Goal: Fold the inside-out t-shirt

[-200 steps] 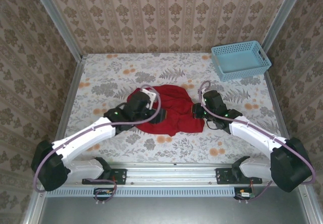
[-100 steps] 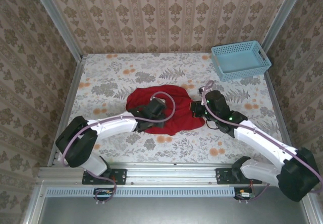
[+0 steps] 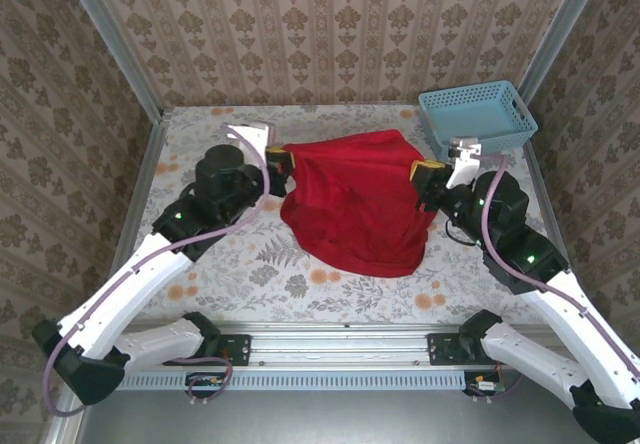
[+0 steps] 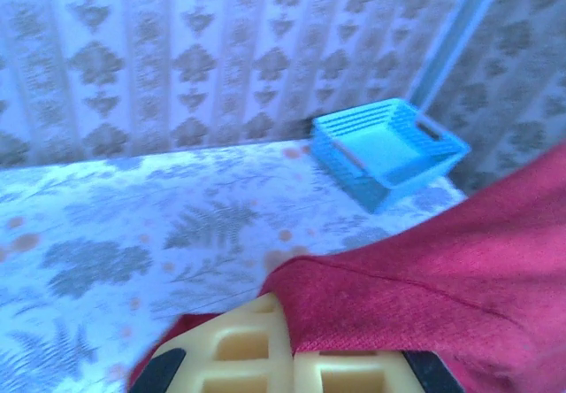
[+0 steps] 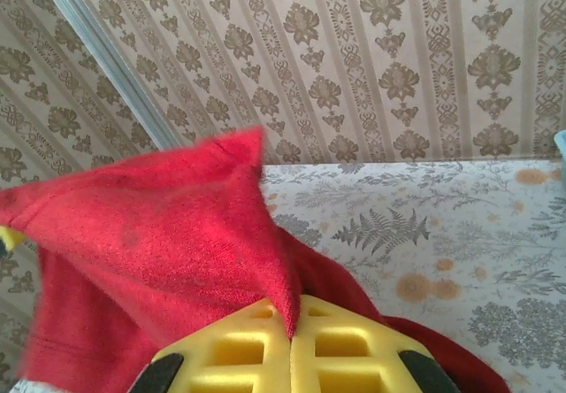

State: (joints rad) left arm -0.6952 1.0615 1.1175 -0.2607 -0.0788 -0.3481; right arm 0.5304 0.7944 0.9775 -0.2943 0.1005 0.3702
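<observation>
Aloft, the shirt [image 3: 355, 204] stretches between the left gripper [image 3: 283, 161] and right gripper [image 3: 425, 172], each clamped on an upper edge. It sags toward the table [image 3: 300, 286]. A basket [image 3: 478, 122] sits just behind the right gripper.

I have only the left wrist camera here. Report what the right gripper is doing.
Observer: The right gripper is shut on an edge of the plain red cloth t-shirt.
Operator: Give me the shirt's overall shape.
Observer: From above, it hangs stretched wide between the right gripper and the left gripper.
Operator: Describe its lower edge.
Observer: It sags in a rounded curve over the floral table; whether it touches, I cannot tell.
</observation>
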